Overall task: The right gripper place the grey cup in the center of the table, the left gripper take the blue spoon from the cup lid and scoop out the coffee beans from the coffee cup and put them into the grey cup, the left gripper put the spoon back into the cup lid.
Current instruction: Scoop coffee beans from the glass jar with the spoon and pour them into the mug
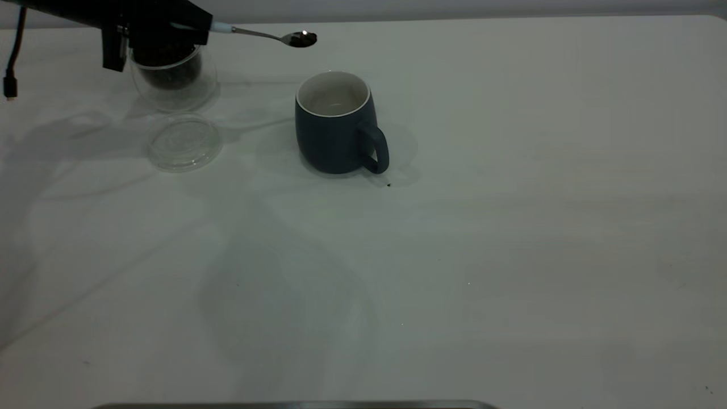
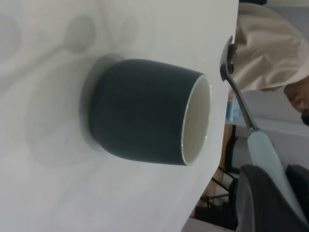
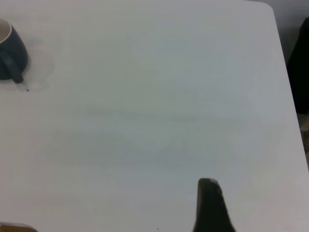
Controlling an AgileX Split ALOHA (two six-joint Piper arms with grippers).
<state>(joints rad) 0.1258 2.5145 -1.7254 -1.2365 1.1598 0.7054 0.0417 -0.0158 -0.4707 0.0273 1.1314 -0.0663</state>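
The left gripper (image 1: 170,28) hides the coffee cup's (image 1: 173,79) rim, and the frame's top edge crops its arm.

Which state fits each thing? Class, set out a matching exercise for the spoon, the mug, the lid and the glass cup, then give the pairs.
Things:
1. spoon
2. mug
3. lid
4. glass cup

States:
A. lies flat on the table, nothing on it
B. held in the air by the left gripper, beans in its bowl
C. stands upright, white inside, handle to the right
D. holds a dark heap of beans, partly behind the gripper

Pairs: 1-B, 2-C, 3-A, 4-D
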